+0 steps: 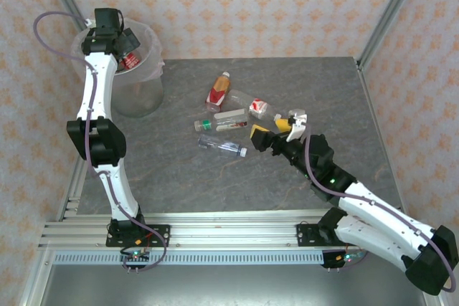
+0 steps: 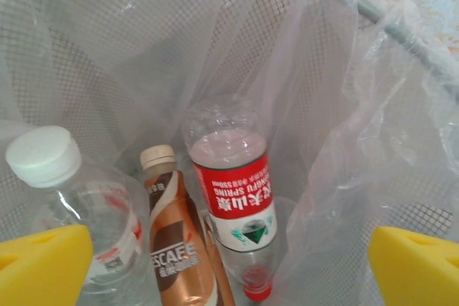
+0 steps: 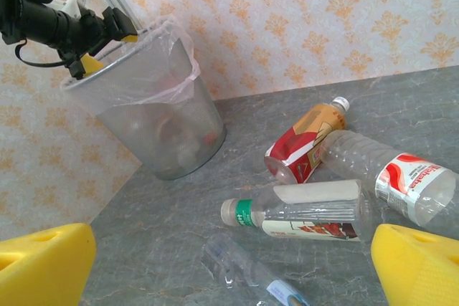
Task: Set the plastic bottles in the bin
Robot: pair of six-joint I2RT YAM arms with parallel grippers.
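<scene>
Top external: the left arm reaches to the far-left corner of the bench (image 1: 323, 177), and the left fingers (image 1: 123, 44) hang over the mouth of the bin (image 1: 143, 94).
Left fingers: spread wide, with the yellow pads (image 2: 43, 266) at the two lower corners of the left wrist view; nothing is between them.
Below the left fingers: three bottles stand inside the bin, against its mesh wall and clear bag (image 2: 344, 141).
In the bin: a white-capped clear bottle (image 2: 64, 191) on the left, a brown-label bottle (image 2: 172, 249) touching it, and a red-and-white bottle (image 2: 233, 198) just beside that, upside down with its red cap lowest.
Right fingers (image 1: 272, 131): wide open and empty, high over the middle of the bench.
Ahead of the right fingers: four bottles lie on their sides in a loose group.
Nearest: a small clear bottle (image 3: 251, 270) lies between the pads in the right wrist view but apart from both.
Next: the green-collared bottle (image 3: 308, 209) lies crosswise behind it.
Farther: the orange-label bottle (image 3: 305, 141) points its white cap away, just beside the large clear bottle (image 3: 401, 180) on the right.
Bin and group: well apart, with bare bench between.
</scene>
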